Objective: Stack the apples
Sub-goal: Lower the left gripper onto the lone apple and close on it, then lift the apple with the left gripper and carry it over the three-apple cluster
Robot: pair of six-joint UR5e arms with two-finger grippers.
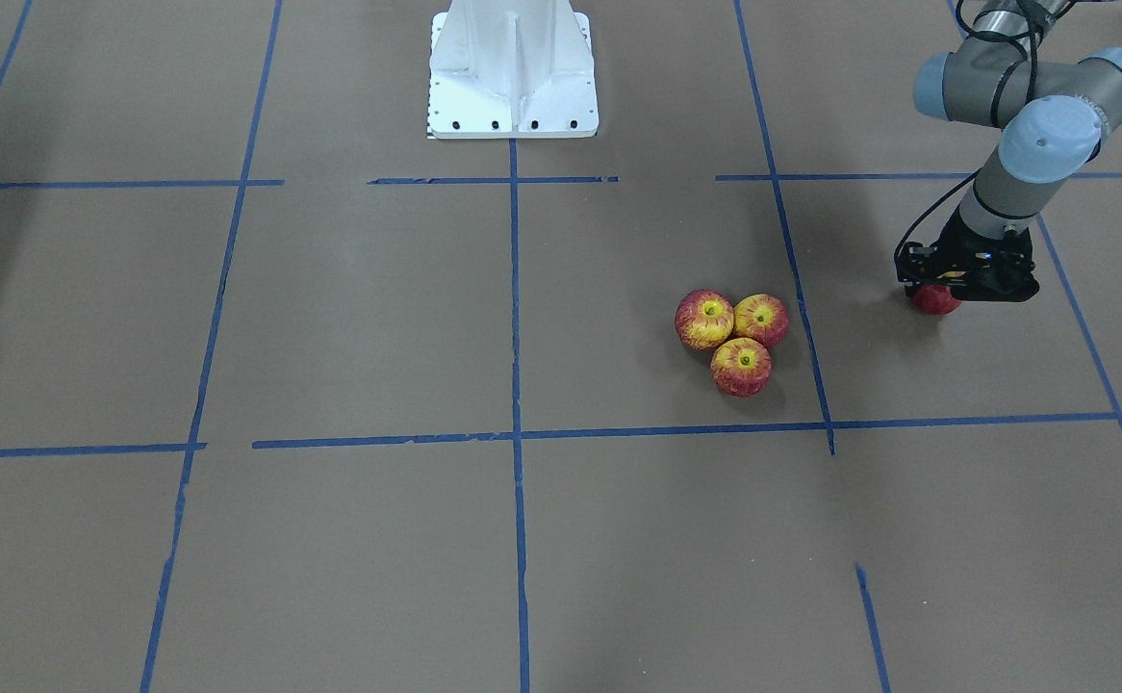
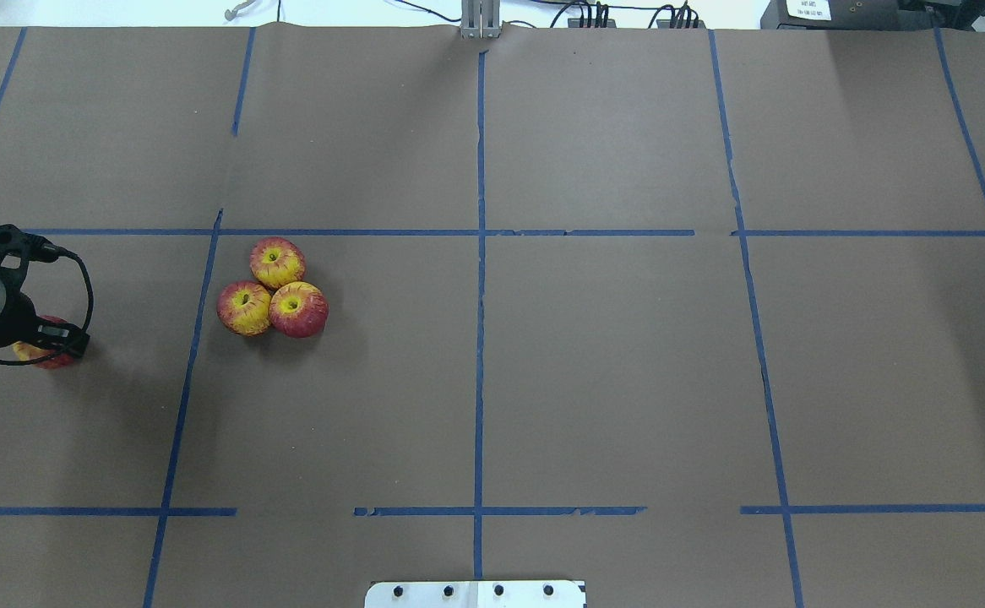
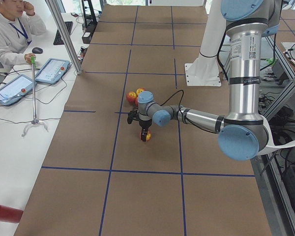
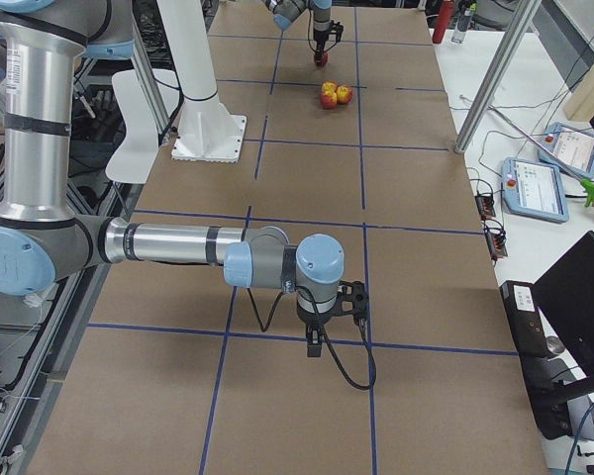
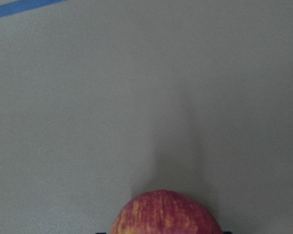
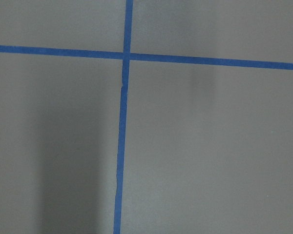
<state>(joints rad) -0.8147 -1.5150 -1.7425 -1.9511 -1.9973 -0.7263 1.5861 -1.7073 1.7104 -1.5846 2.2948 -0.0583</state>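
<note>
Three red-and-yellow apples (image 1: 704,319) (image 1: 761,320) (image 1: 741,367) lie touching in a triangle on the brown table; they also show in the overhead view (image 2: 277,262). A fourth, darker red apple (image 1: 934,300) sits between the fingers of my left gripper (image 1: 938,296), which is shut on it, low over the table, well apart from the cluster. It also shows in the overhead view (image 2: 45,353) and at the bottom of the left wrist view (image 5: 163,214). My right gripper (image 4: 317,341) points down over bare table far from the apples; it is wide open.
The white robot base (image 1: 513,72) stands at the table's middle edge. Blue tape lines (image 2: 480,338) divide the brown paper into squares. An operator's side table with tablets (image 3: 49,71) and a metal post (image 3: 64,34) runs along the far long edge.
</note>
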